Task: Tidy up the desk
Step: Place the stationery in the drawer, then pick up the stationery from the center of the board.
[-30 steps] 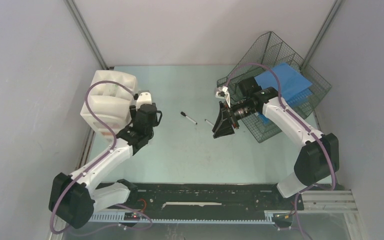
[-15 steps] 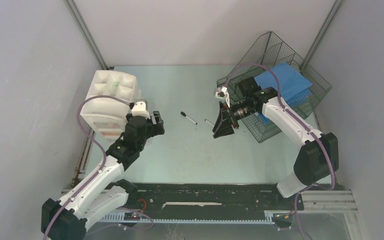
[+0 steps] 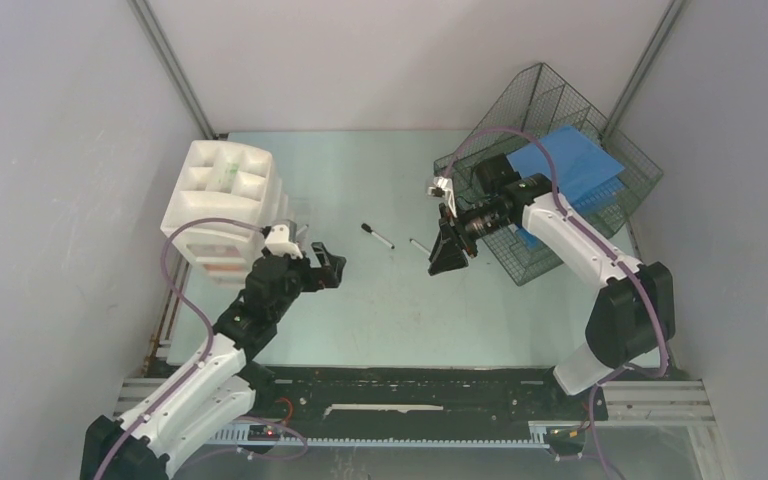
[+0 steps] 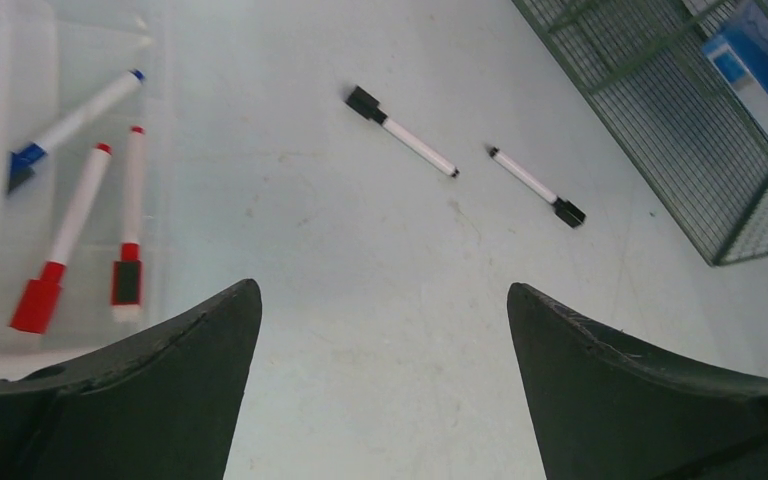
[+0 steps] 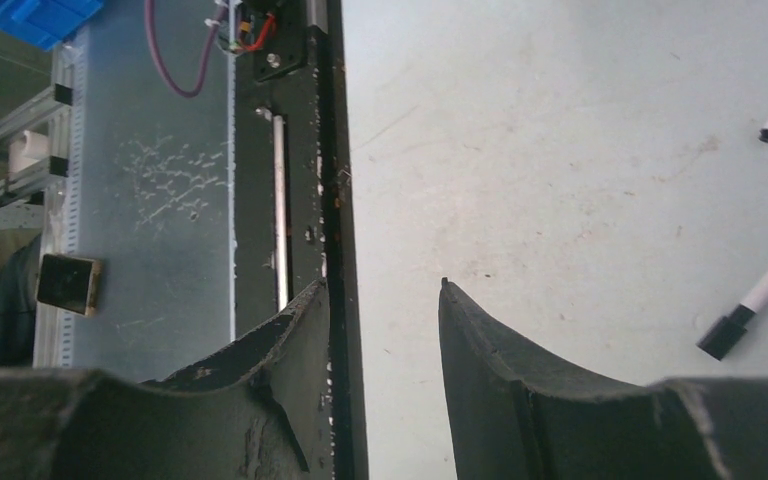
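The fingers of the left gripper (image 4: 382,290) are spread wide, and nothing is held between them. The right gripper (image 5: 382,288) is set partly open and is likewise empty. Both are poised over the pale mint-green desk (image 3: 380,320), which is enclosed by grey walls. One black-capped marker (image 4: 405,135) and a second marker (image 4: 535,185) are laid on it, apart. Two red markers (image 4: 60,250) are seen in the white drawer unit (image 3: 215,195).

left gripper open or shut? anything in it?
Open, empty. In the wrist view of the left gripper, its fingers stand wide apart, with only bare desk between them.
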### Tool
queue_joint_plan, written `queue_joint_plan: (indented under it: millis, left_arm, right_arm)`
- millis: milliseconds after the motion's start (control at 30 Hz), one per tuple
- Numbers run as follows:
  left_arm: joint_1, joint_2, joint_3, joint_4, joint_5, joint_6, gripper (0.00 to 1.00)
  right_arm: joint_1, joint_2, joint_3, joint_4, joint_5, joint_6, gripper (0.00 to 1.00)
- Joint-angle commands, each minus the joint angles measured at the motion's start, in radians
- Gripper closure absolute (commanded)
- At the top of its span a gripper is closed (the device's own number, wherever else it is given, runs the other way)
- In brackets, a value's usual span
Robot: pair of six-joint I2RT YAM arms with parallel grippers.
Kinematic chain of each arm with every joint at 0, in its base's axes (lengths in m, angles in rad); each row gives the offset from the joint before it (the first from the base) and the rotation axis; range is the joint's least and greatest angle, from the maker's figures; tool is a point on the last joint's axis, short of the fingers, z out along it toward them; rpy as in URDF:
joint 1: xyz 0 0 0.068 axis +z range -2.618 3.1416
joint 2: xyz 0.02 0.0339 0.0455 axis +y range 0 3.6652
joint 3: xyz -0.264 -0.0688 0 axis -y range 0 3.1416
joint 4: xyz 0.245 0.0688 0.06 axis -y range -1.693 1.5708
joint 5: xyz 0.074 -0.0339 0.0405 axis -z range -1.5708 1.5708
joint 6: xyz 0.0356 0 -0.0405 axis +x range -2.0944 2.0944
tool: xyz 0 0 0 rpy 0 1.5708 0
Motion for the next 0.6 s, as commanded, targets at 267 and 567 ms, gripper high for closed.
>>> queue_joint_plan:
  millis: [267, 567]
  left_arm:
    - [0.005, -0.095, -0.117, 0.154, 0.143, -0.076, 0.0]
    - [0.005, -0.161, -0.166, 0.138, 0.143, -0.087, 0.0]
  right_arm:
    - [0.03, 0.078, 0.051, 0.081, 0.327, 0.058, 0.48]
    - [0.104, 0.309, 0.257, 0.065, 0.672, 0.067, 0.48]
